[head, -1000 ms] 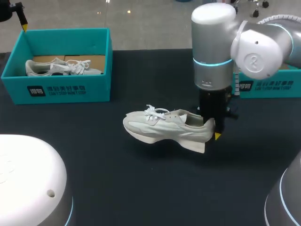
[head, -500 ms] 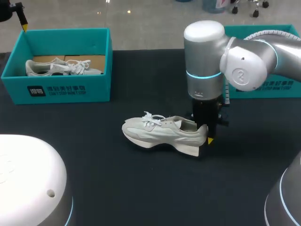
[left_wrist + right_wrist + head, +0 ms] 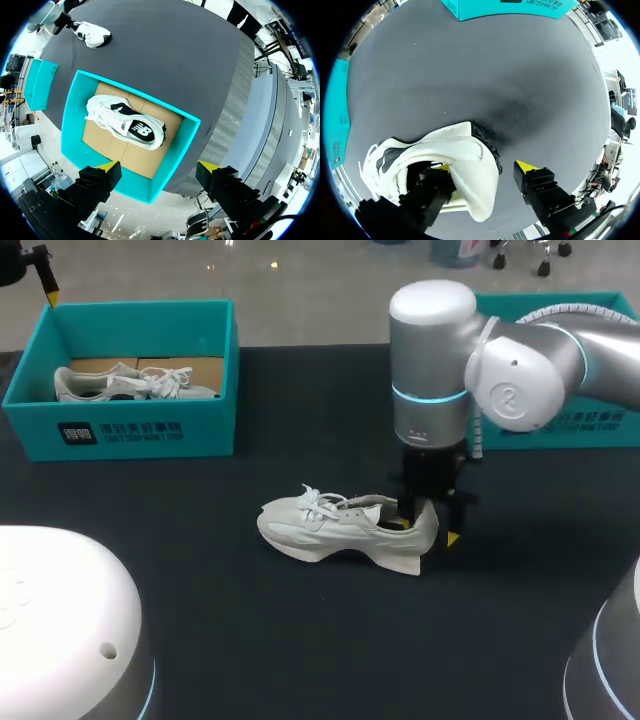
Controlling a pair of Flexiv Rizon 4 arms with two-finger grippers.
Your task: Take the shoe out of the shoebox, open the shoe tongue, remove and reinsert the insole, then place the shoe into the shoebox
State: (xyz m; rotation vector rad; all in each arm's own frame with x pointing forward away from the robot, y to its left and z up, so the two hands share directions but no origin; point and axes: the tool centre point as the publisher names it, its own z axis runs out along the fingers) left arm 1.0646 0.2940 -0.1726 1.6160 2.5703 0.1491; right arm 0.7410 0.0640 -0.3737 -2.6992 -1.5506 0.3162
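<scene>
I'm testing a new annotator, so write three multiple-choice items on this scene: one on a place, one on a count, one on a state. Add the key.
1. Where is the white shoe at the right jaws?
A. Inside a shoebox
B. On the dark table
C. Hanging off the table's edge

2. How many teal shoeboxes stand on the table?
A. One
B. Two
C. Four

3. How do the right jaws stand?
A. Open, astride the shoe's heel
B. Shut on the laces
C. Open, above a shoebox

Key:
1 B: the head view shows it lying near the table's middle, outside both boxes.
2 B: there is the left shoebox and the right shoebox, partly behind the arm.
3 A: the right wrist view shows one finger inside the heel, and the other outside and apart from it.
</scene>
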